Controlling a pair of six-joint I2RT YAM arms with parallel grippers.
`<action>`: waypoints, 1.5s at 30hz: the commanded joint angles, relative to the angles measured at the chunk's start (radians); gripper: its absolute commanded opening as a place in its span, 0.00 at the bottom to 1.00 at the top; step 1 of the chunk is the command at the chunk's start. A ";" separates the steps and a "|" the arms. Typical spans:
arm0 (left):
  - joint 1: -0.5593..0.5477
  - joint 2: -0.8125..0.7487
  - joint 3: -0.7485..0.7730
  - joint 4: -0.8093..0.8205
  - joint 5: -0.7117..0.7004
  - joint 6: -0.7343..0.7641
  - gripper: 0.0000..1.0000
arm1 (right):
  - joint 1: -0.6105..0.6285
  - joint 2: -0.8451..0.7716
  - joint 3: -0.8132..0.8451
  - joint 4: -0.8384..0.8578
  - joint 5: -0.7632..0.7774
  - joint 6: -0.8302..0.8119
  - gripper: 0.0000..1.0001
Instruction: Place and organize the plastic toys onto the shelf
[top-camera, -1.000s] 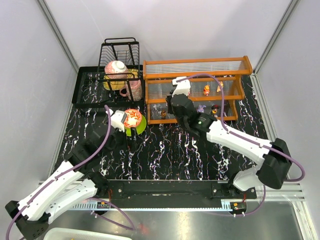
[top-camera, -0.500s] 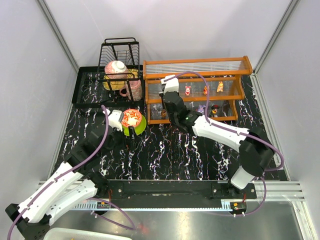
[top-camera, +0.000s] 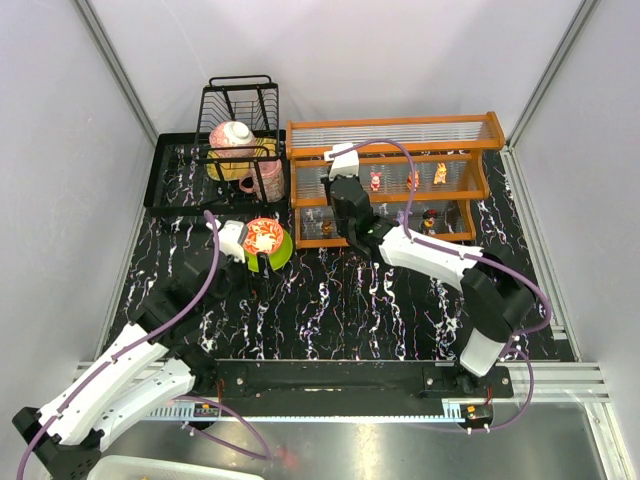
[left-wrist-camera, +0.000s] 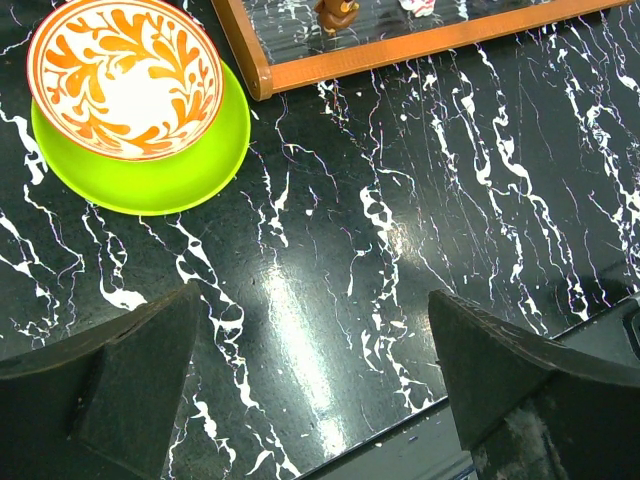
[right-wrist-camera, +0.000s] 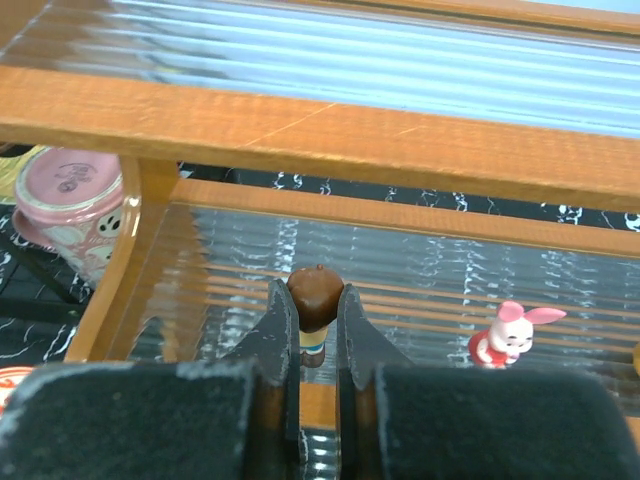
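While at shelf, toy in gripper

Overhead view downward, close wrist views, shelf shared

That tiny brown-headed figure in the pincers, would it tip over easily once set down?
Probably stiff: the right gripper pinches the brown-headed figurine without visibly squashing it. Likely tippy: its head looks wider than its body, and the shelf has ribbed panels.
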 joint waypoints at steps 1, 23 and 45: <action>0.007 -0.012 0.000 0.037 -0.002 0.007 0.99 | -0.031 -0.002 0.043 0.070 -0.008 0.003 0.00; 0.014 -0.009 -0.005 0.046 0.001 0.010 0.99 | -0.051 0.053 -0.020 0.158 -0.025 0.068 0.00; 0.022 -0.010 -0.009 0.057 0.009 0.011 0.99 | -0.053 0.069 -0.087 0.187 -0.028 0.092 0.01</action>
